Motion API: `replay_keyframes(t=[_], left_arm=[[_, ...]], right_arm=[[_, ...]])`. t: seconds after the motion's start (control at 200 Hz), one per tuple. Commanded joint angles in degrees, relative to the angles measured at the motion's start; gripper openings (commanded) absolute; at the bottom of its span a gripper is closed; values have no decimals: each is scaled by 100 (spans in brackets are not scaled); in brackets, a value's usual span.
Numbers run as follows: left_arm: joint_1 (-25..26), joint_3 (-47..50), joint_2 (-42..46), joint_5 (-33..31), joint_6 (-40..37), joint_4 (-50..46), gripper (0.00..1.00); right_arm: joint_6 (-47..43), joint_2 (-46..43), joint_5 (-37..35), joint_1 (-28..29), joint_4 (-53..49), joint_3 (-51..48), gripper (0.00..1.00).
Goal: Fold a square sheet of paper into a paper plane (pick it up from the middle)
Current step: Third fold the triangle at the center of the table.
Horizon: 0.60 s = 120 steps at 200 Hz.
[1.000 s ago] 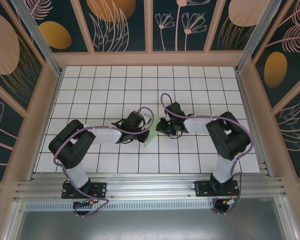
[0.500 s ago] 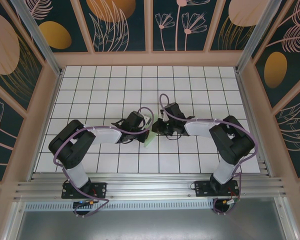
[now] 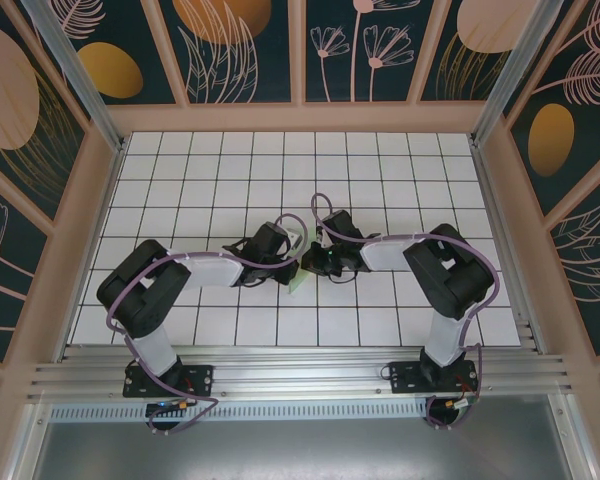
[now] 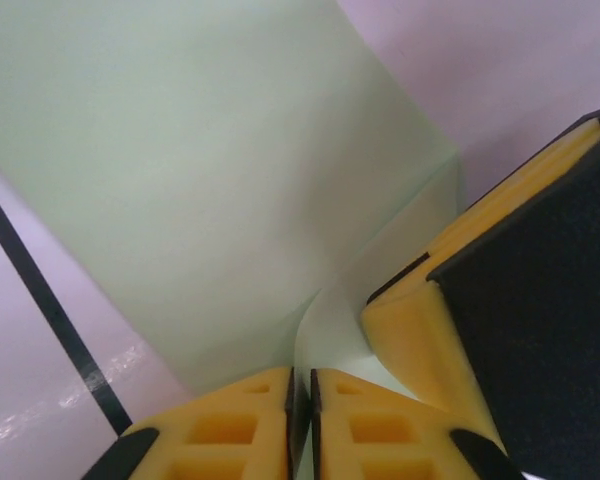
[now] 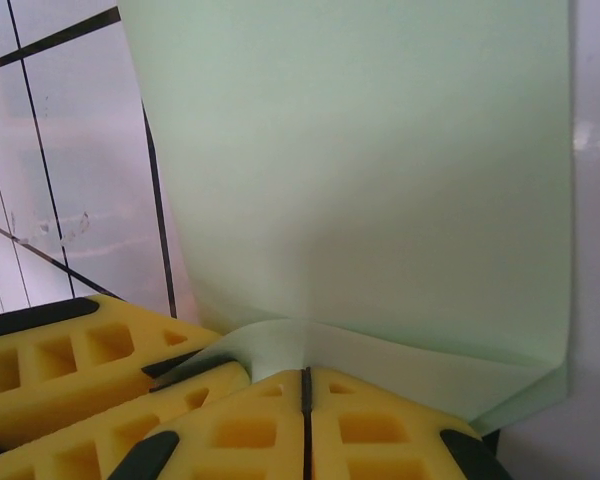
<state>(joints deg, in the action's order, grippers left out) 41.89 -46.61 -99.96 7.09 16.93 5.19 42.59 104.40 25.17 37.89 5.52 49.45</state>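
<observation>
Green paper (image 5: 360, 180) edge betw. L jaws, not betw. R jaws

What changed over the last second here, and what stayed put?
The right gripper slid left, closing in on the left gripper, and now hides more of the green paper between them. Nothing was visibly let go: the left jaws have the paper between them in the wrist views. The left gripper and the paper's place stayed as they were.
</observation>
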Motion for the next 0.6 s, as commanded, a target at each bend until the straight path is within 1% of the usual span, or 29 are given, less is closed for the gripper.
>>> replay_keyframes(t=[0.0, 0.09, 0.16, 0.19, 0.28, 0.35, 0.395, 0.435, 0.495, 0.595], left_arm=[[-27, -95, 431, -191, 246, -261, 28], [-32, -95, 716, -477, 587, -347, 41], [-24, -77, 971, -513, 959, -396, 46], [-31, -62, 1067, -457, 1112, -419, 47], [-26, 68, 1306, 6, 1509, -308, 39], [-30, 273, 1398, 616, 1921, 7, 30], [-25, 397, 1396, 1091, 2134, 282, 26], [-25, 461, 1352, 1372, 2285, 430, 23], [-18, 543, 1243, 1613, 2446, 599, 21], [-16, 600, 1015, 1810, 2654, 835, 18]], right_arm=[[113, 125, -389, 61, -204, -164, 9], [163, 127, -397, 61, -168, -173, 9], [190, 127, -406, 67, -163, -190, 9], [210, 121, -414, 69, -151, -205, 9], [273, 104, -456, 70, -169, -222, 9], [307, 92, -434, 77, -114, -243, 9], [339, 95, -421, 78, -77, -270, 9], [373, 95, -449, 77, -84, -269, 9], [398, 96, -464, 76, -69, -286, 9], [419, 118, -469, 78, -58, -276, 9]])
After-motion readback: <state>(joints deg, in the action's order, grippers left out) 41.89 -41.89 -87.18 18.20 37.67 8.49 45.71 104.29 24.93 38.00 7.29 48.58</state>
